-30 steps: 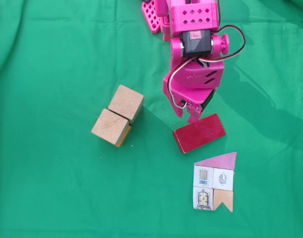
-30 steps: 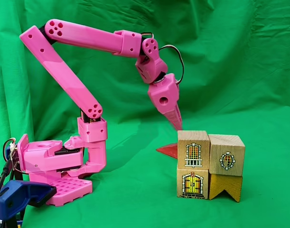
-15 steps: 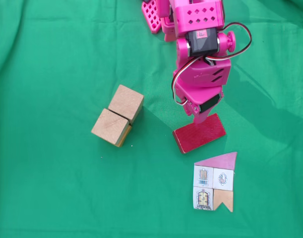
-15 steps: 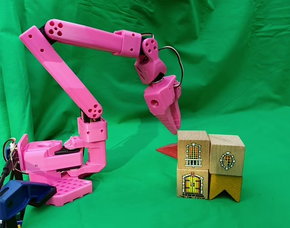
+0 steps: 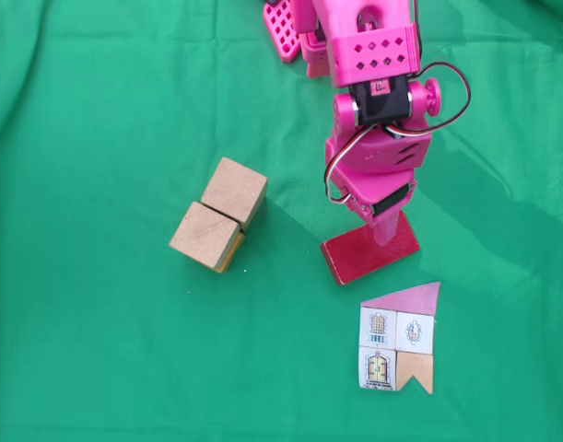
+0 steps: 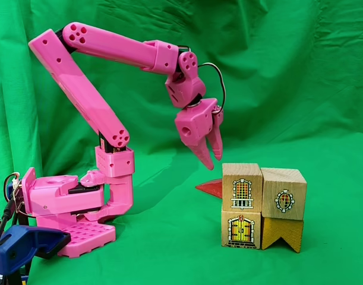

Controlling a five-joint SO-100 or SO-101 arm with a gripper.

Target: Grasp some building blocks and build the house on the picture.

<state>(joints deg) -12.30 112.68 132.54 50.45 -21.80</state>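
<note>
Green cloth covers your table and backdrop. Your pink arm reaches out with its wrist bent down, the gripper hanging above the dark red roof block with a narrow gap between its fingers and nothing held. Four blocks already stand stacked two-by-two. Spread the fingers wider, then straddle the roof block across its short sides. The paper house picture lies just beside it.

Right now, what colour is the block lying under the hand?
Dark red, lying flat on the green cloth; the top-down fixed view shows it best.
</note>
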